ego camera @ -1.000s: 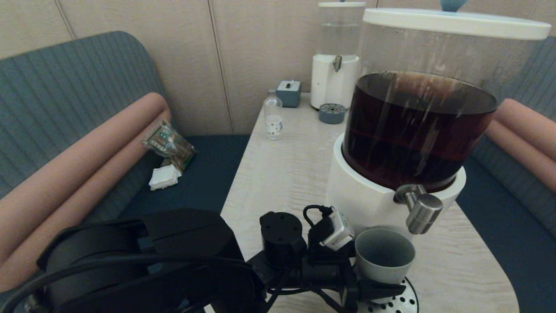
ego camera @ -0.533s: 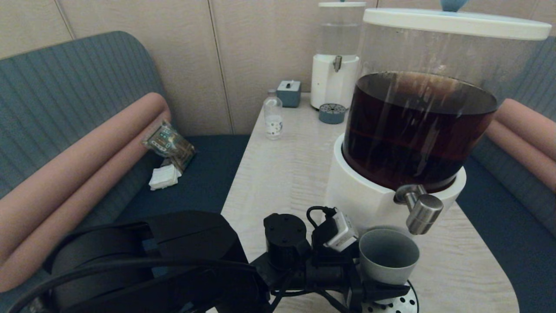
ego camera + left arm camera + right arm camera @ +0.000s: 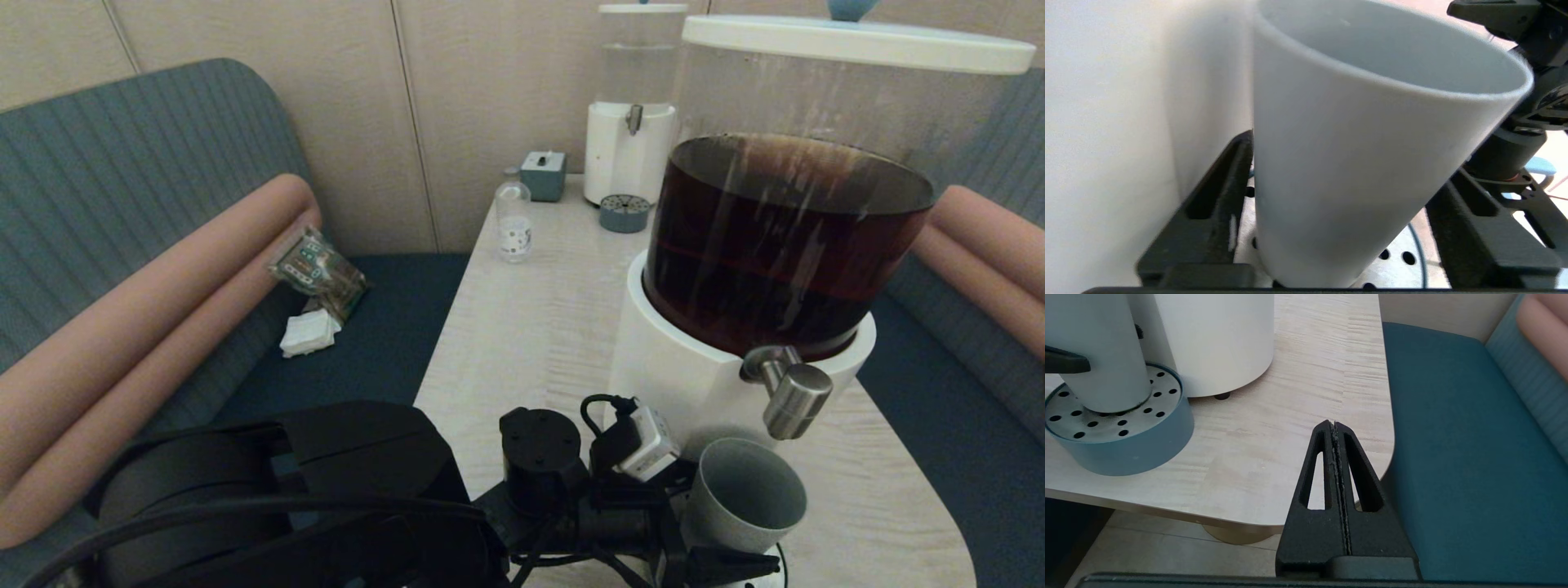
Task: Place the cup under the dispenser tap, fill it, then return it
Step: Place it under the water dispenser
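Note:
The grey-green cup (image 3: 743, 498) stands on the perforated drip tray (image 3: 1118, 428) and leans to the right, just below and slightly left of the brushed-steel dispenser tap (image 3: 788, 396). That tap sticks out of the white base of the big dispenser (image 3: 694, 367), which holds dark brown liquid. My left gripper (image 3: 735, 549) is shut on the cup low on its wall. In the left wrist view the cup (image 3: 1372, 122) fills the space between the black fingers (image 3: 1220, 204), and it looks empty. My right gripper (image 3: 1334, 425) is shut on nothing, low by the table's near right corner.
At the table's far end stand a smaller dispenser (image 3: 633, 106) with clear liquid, its own drip tray (image 3: 624, 212), a clear bottle (image 3: 514, 220) and a small grey box (image 3: 543, 174). Blue bench seats flank the table. A packet (image 3: 318, 269) and a tissue (image 3: 309, 333) lie on the left seat.
My left gripper has moved the cup rightward and nearer to me, toward the spot under the tap. The cup was upright and now tips to the right. The right arm has not moved.

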Controlling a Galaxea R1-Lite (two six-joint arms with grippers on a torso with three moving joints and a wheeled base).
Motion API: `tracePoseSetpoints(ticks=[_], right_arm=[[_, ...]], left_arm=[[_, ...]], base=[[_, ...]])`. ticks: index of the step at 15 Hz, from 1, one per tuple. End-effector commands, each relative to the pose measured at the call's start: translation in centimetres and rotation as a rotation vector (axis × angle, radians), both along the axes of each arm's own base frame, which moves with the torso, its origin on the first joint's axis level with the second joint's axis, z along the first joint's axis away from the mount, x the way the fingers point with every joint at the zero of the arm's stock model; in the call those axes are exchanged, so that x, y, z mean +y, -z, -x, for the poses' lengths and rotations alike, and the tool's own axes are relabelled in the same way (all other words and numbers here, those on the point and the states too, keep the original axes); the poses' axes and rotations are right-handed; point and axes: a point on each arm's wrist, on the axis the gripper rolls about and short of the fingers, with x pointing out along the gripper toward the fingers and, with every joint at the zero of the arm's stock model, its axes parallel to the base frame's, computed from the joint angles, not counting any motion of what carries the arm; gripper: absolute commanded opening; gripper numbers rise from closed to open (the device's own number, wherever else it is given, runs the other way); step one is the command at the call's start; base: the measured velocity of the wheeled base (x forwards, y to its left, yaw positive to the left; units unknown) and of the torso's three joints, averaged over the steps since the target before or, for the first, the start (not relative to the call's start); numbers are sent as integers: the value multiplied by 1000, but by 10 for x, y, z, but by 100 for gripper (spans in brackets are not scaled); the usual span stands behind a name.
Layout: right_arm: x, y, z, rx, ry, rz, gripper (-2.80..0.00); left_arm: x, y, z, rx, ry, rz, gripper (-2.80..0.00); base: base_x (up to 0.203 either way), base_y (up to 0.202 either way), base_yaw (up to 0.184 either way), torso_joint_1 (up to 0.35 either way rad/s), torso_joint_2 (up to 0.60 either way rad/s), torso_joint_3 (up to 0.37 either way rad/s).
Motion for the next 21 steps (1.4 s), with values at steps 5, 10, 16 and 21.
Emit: tracePoseSetpoints(ticks=[5,10,16,21], right_arm=[[0,3,-1,7,-1,1,-280],[0,3,-1,7,-1,1,-280],[0,3,-1,7,-1,1,-280],[0,3,-1,7,-1,1,-280]], left_arm=[[2,-3,8,5,13,-2,0],[18,-14,21,19,-6,-7,0],[45,-22,43,49,-10,-43,0],[50,-24,44,55,-38,-43,0]], base=[[0,0,0,0,0,0],[0,0,0,0,0,0],[0,0,0,0,0,0],[0,0,0,0,0,0]])
